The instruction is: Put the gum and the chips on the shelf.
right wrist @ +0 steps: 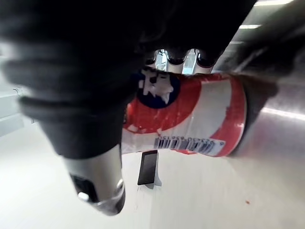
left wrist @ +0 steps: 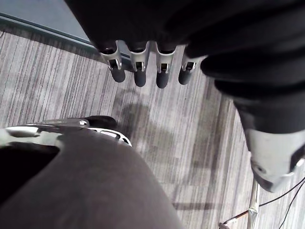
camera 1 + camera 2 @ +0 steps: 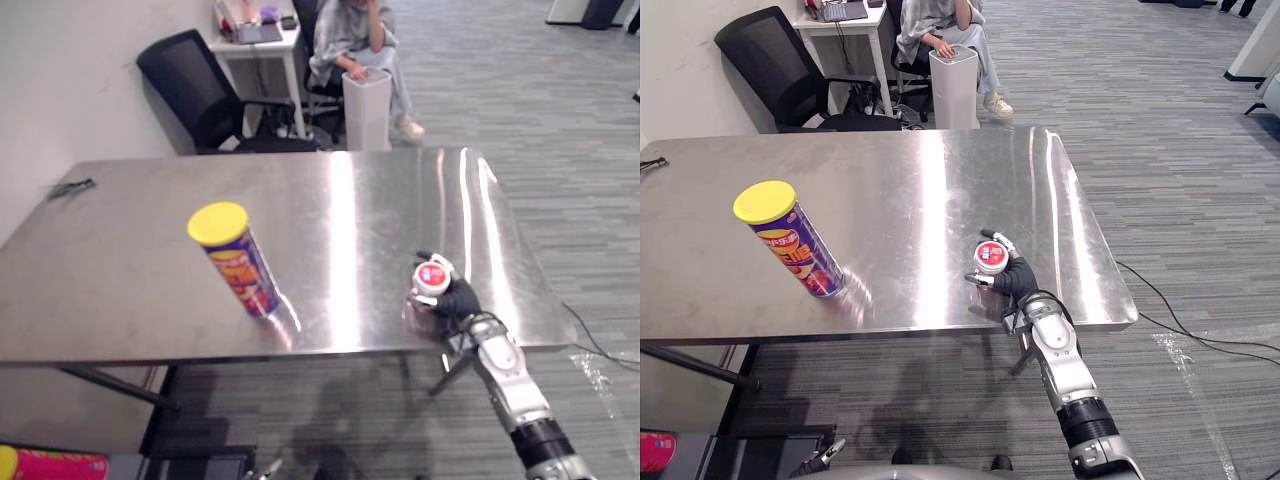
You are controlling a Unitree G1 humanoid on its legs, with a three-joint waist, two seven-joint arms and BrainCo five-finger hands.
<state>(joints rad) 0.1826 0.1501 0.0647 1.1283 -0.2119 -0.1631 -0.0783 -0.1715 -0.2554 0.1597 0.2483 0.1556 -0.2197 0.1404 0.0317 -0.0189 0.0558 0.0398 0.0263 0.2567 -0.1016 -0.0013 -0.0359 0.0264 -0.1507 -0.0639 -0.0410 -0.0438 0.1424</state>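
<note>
Right eye view: right hand (image 3: pixel 1019 281) is clamping fingers round gum tub (image 3: pixel 991 257) on steel table (image 3: pixel 920 190), chips can (image 3: pixel 792 240) standing well to hand's left; left hand (image 2: pixel 139 69) is hanging w/ fingers relaxed.

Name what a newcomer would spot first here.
The right hand has its fingers curled round the red-and-white gum tub at the steel table's front right edge. The yellow-lidded chips can stands on the table's left half, and a person sits beyond the far edge near a black chair. The left hand hangs open over the floor.
</note>
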